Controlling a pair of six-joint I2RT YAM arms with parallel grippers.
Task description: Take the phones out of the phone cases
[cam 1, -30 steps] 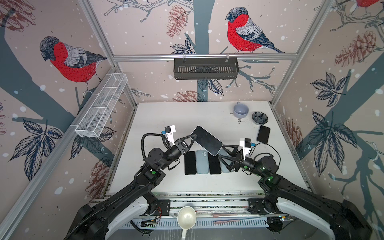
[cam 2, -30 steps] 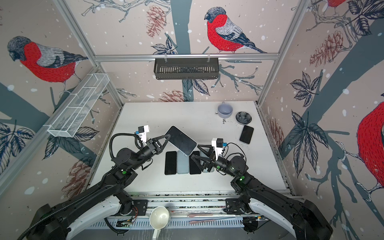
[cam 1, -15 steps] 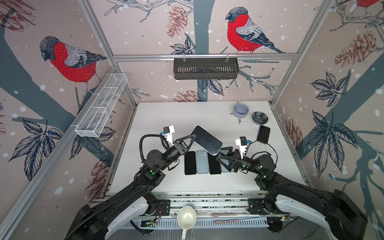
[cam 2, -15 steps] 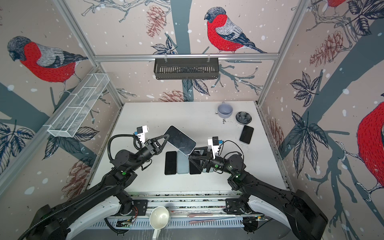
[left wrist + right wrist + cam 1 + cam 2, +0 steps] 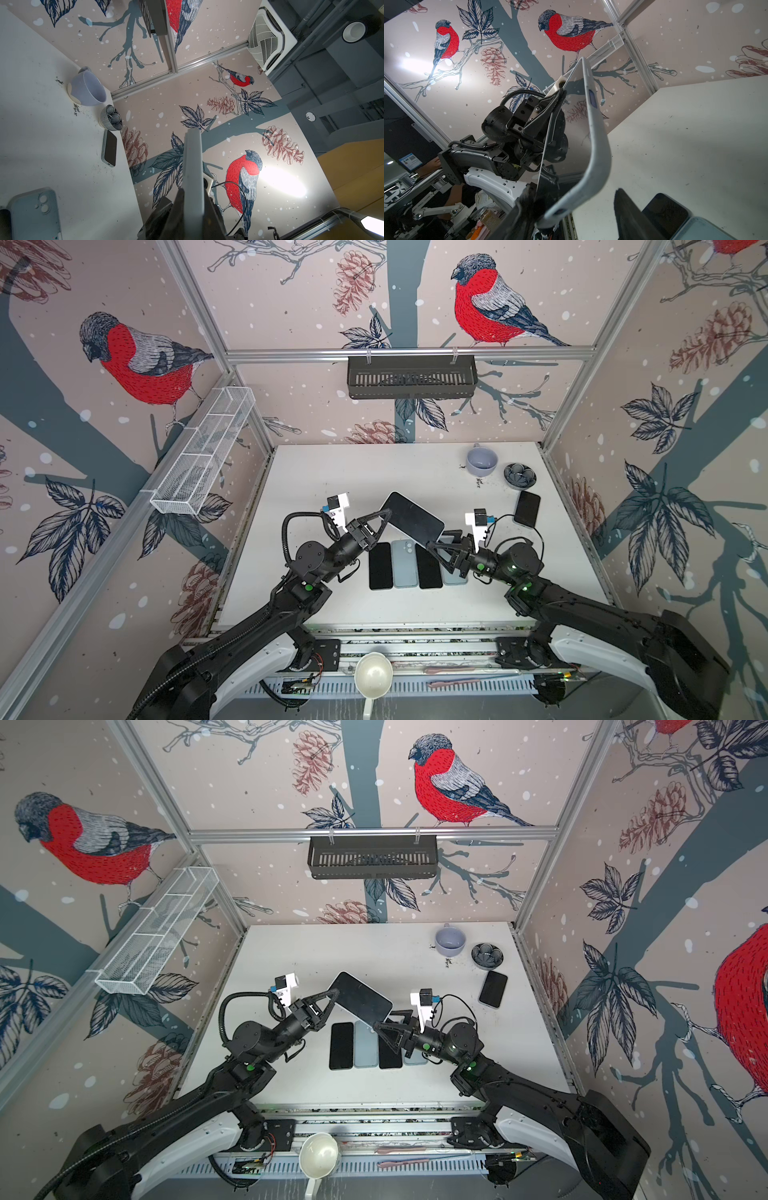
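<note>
The cased phone [image 5: 412, 519] hung tilted above the white table [image 5: 332, 472], clamped at one end by the left gripper [image 5: 387, 514]. The right gripper [image 5: 439, 541] straddled its opposite corner, jaws apart. Bullfinch-print walls [image 5: 291, 294] enclosed that scuffed surface.

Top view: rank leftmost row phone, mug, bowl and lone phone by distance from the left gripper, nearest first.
1. Leftmost row phone, just in front of the left gripper.
2. Mug, back right.
3. Bowl and lone phone, right edge: too close to call.
</note>
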